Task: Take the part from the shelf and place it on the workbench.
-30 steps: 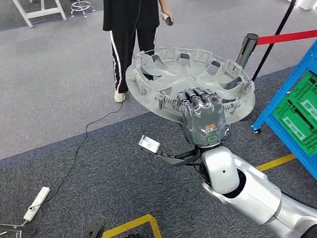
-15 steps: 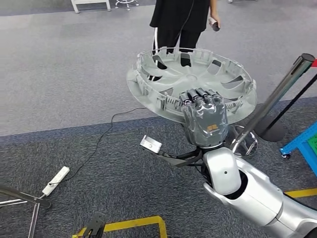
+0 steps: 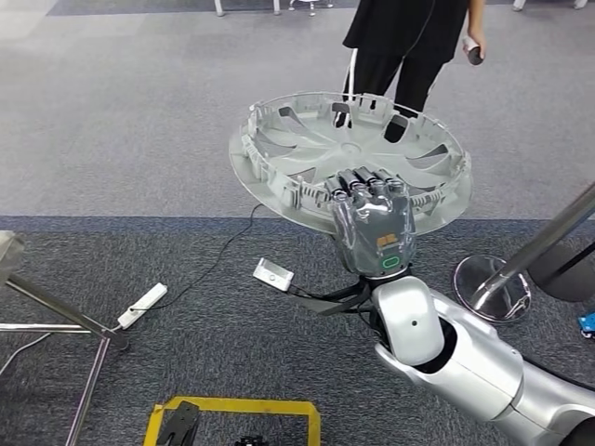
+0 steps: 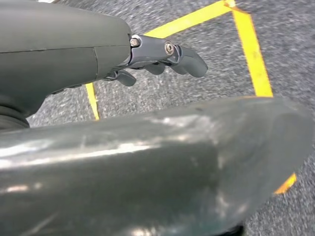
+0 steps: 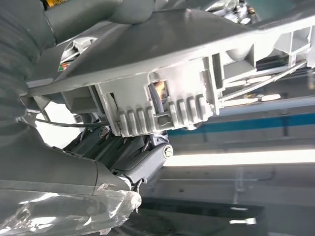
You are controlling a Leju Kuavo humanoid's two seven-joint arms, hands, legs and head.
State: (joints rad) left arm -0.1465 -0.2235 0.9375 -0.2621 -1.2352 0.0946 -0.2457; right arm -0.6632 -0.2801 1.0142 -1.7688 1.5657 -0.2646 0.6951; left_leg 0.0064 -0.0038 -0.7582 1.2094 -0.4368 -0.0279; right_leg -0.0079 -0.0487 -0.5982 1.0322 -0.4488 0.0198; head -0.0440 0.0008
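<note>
Part (image 3: 350, 153), grey wheel-cover disc w/ ribbed inner side up, is carried roughly level above the carpeted floor (image 3: 126, 111), held at its near rim by right robot hand (image 3: 372, 228), dark fingers (image 3: 362, 179) curled over the edge; right wrist view shows the rim (image 5: 174, 105) clamped against the fingers. Left robot hand (image 4: 163, 56) hangs over grey carpet w/ yellow tape line (image 4: 252, 54), fingers loosely extended, nothing in it. Person in black (image 3: 407, 37) stands just beyond the part, a cable (image 3: 210, 265) and power strip (image 3: 142, 305) lie on the floor, stanchion base (image 3: 491, 288) at right.
</note>
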